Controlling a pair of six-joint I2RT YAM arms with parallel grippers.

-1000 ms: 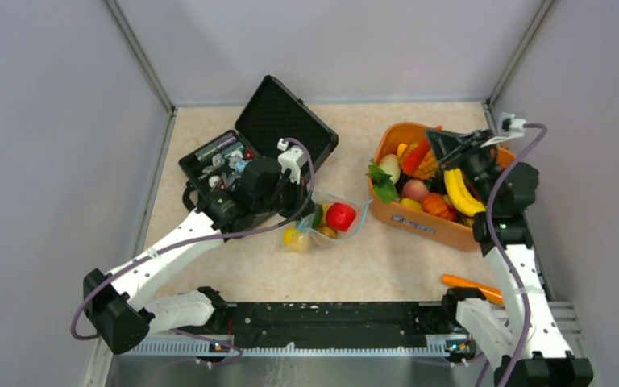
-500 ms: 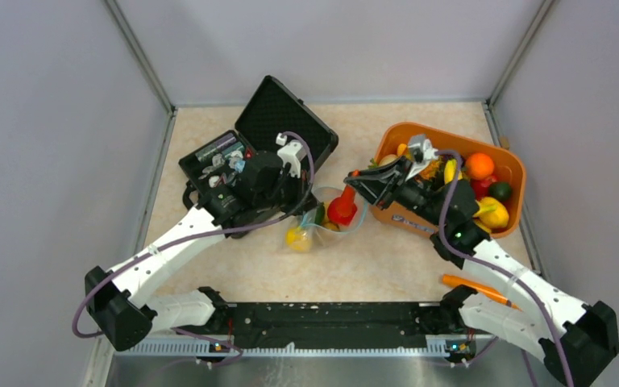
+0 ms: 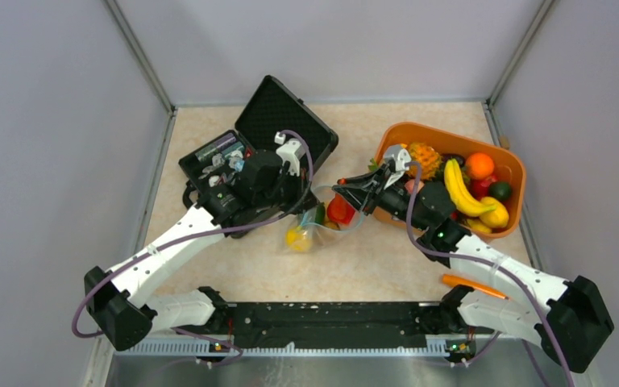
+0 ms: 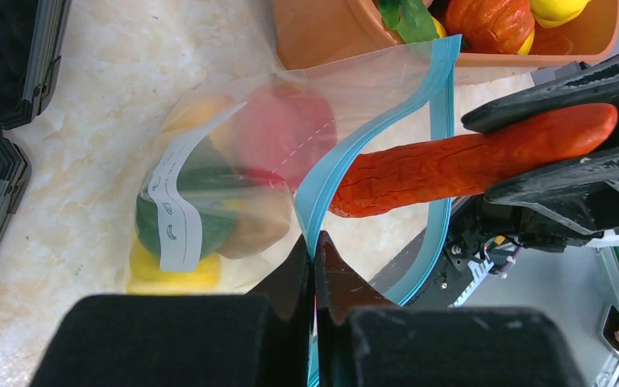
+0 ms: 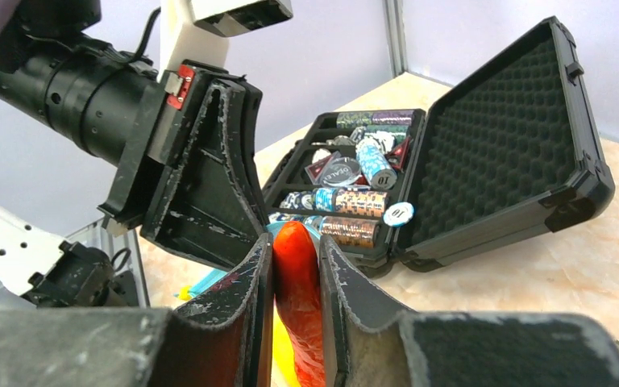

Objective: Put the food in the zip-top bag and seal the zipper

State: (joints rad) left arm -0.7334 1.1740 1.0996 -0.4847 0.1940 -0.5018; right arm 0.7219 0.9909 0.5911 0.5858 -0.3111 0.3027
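Toward the far-left corner of the worktop [image 3: 242, 266], sets the open black case [image 3: 282, 113] aside from the action. Just right of it, pinches the left hand [image 4: 314, 266] fully closed on the teal zipper [image 4: 371, 133], lifting one lip of the zip-top bag [image 4: 234, 185] and holding the mouth agape near the worktop's middle. Shows through the clear film a red piece [image 4: 282, 129], a green one [image 4: 209, 218] and a yellow one [image 4: 161, 278] already inside. Brings the right hand [image 5: 294, 242] across within a second from above the orange basket [image 3: 516, 173] at the far-right corner to the bag's mouth. Grips there, at a narrow gap, a long red-orange pepper-like piece [image 4: 451, 165], tip between the two teal lips, most of the body outside. Means, by the look of it, one more item about to go in: needs only a push deeper and a release. Leaves plenty more food in the basket; puts sealing some way off, probably. Risks snagging the tip on a lip or tugging the bag out of the left hand's pinch. Leaves an orange stick [image 3: 471, 285] lying by the near-right edge.
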